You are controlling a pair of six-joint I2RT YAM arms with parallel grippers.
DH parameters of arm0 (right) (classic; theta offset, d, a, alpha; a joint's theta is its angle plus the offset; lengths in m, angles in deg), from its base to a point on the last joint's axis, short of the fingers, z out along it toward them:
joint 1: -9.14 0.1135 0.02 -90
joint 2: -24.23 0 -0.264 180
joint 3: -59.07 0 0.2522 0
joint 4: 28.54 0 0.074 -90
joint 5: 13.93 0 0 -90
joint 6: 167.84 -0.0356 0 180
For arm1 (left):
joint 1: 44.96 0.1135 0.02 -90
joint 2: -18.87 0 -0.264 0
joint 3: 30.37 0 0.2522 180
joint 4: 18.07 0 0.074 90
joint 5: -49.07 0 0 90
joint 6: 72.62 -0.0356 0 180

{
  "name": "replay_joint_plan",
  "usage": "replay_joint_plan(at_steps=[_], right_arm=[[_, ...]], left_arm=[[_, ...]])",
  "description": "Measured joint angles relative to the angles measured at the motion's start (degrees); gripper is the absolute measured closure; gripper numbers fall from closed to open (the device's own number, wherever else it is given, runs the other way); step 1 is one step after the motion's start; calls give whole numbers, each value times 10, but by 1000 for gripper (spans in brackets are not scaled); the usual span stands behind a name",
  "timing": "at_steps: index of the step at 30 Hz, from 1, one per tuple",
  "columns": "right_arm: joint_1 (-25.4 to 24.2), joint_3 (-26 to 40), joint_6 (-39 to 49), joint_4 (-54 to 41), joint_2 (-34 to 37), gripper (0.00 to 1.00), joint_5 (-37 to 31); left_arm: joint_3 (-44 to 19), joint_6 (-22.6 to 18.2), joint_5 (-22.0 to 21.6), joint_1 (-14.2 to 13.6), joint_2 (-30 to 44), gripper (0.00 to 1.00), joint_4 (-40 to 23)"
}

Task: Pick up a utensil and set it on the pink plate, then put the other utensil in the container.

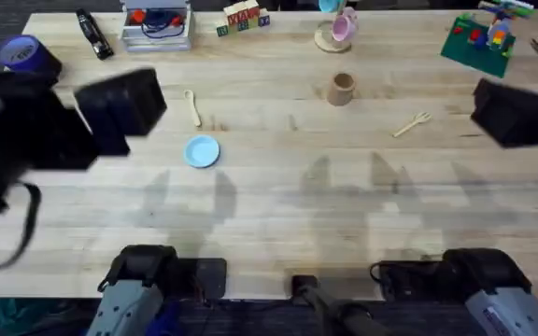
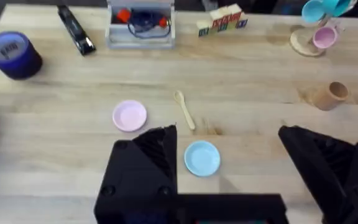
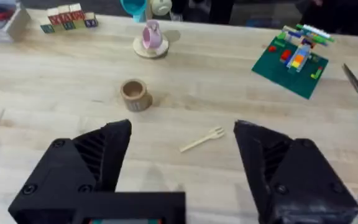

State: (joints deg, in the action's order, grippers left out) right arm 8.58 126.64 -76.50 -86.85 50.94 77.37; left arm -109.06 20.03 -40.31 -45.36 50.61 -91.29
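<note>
Above the table, both grippers hung wide open, nothing grabbed.
Spoon [image 2: 184,109] lay at 3 o'clock of pink plate [image 2: 129,116]; fork [image 3: 202,140] at 4 o'clock of container [image 3: 133,94].

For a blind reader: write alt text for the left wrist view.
A wooden spoon lies on the table between a pink plate and a blue plate, above the open left gripper. A wooden cup stands farther right.

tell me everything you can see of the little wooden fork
The small pale wooden fork is one flat piece of light wood: a thin straight handle ending in a few short prongs. It lies flat and bare on the wooden table, angled, on the right half, apart from the tan wooden cylindrical cup further back. Nothing touches it; the right gripper hangs open off to its right.
</note>
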Motion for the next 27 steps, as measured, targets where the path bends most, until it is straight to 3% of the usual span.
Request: replay_joint_plan(at_steps=[9,16,27], right_arm=[[0,136,0,-99,124,5,0],[0,158,0,-155,162,5,0],[0,158,0,-155,170,6,0]], left_arm=[[-161,32,0,0,179,7,-117],[-261,38,0,0,289,6,-208],[-289,39,0,0,358,5,-225]])
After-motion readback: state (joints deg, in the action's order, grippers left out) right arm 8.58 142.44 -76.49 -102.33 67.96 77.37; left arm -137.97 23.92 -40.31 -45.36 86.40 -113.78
